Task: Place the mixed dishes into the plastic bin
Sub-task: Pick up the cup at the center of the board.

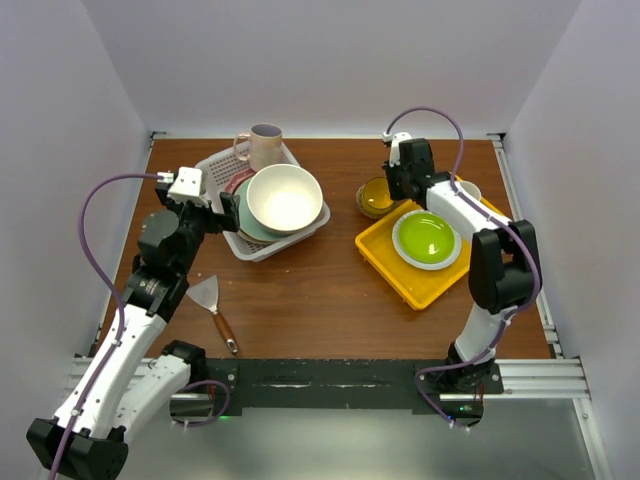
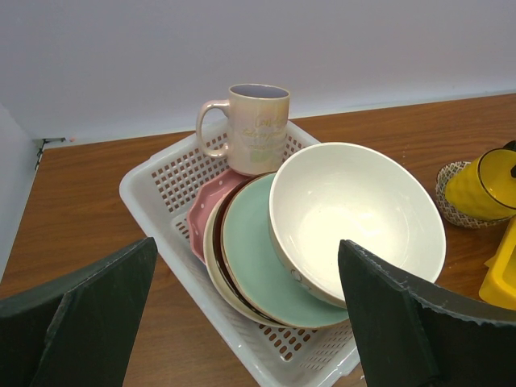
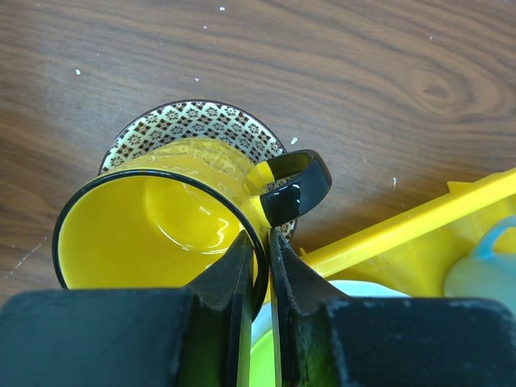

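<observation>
Over by the yellow tray (image 1: 385, 258), on the right half of the table, I have the right gripper (image 3: 260, 242) pinching the yellow mug (image 3: 153, 234) by its rim: one finger inside the cup, the other outside, right beside the black handle (image 3: 294, 187), both pressed onto the thin wall. The mug stands upright on a small patterned saucer (image 3: 193, 121) with its mouth toward my wrist camera. I judge that is why a rim pinch is the sensible hold, as the glossy handle offers little to bite on. It sits just beside the tray's corner and well apart from the plastic bin (image 2: 161, 181) on the left side of the table, so the carry is not yet done. My left gripper (image 2: 246, 274) hangs in front of the bin, fingers spread wide and holding nothing; parked there, I reckon it leaves the drop zone free for the right arm. Inside the bin, the large cream bowl (image 2: 355, 218) leans on a stack of plates and the pinkish mug (image 2: 256, 129) stands upright at the far corner. That crowding leaves only the bare perforated floor at the left end, so I expect the mug must go there or into the bowl
</observation>
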`<state>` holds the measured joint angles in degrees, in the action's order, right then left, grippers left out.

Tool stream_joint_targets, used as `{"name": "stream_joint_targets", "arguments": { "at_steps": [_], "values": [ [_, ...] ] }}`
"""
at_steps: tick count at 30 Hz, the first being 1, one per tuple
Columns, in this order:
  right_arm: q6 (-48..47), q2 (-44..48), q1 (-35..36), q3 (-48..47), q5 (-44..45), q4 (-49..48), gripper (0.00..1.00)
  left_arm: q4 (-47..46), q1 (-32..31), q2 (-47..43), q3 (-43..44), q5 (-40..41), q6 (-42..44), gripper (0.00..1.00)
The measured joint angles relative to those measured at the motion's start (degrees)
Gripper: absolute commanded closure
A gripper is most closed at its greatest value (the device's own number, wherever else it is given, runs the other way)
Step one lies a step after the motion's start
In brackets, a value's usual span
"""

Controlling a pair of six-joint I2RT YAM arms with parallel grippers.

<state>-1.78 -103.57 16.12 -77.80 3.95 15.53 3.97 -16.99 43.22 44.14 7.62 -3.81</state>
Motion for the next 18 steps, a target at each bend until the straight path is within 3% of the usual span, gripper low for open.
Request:
{"name": "stream_joint_targets", "arguments": {
  "at_steps": [18],
  "values": [
    [-1.7,6.7,0.0,0.2,-1.2,0.6,1.00,0.0,0.0,0.0,0.0,0.0,0.0,0.00]
  ]
}}
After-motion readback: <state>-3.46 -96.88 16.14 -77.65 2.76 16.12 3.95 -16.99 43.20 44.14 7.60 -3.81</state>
